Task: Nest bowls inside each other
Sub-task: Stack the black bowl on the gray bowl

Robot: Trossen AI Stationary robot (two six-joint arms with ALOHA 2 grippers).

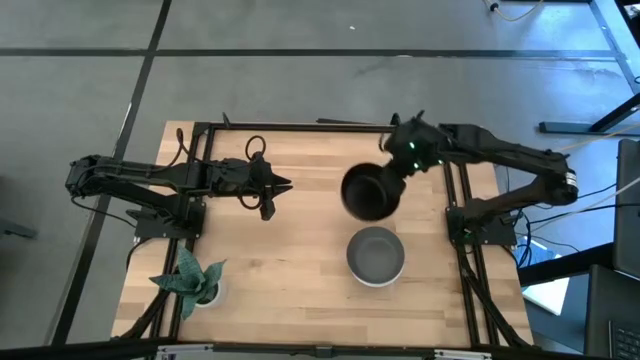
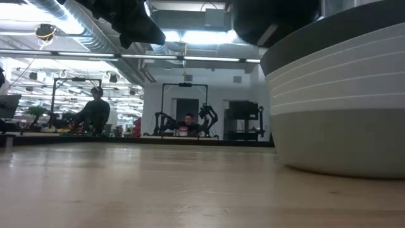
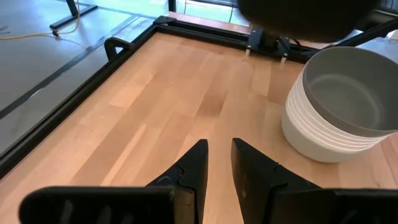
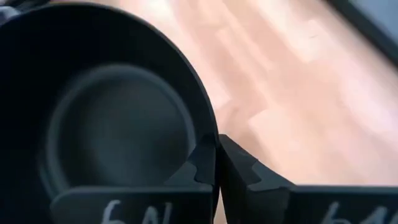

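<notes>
A glossy black bowl hangs in the air at my right gripper, just on the far side of a white bowl. The white bowl is ridged outside with a grey inside and rim and stands on its base on the table; it also shows in the low view and the left wrist view. The black bowl floats above the white bowl's rim and fills the right wrist view. My left gripper hovers over bare table left of centre, narrowly open and holding nothing. My right gripper pinches the black bowl by its rim, on the side toward the table's right and far edges, with one finger on each face of the wall. The fingers come slanting down from the right. The bowl is lifted clear of the table and tilted.
A small green potted plant stands near the table's near left corner. A black frame runs along the table's edges. Bare wood lies between the left gripper and the white bowl. People and equipment show in the room beyond.
</notes>
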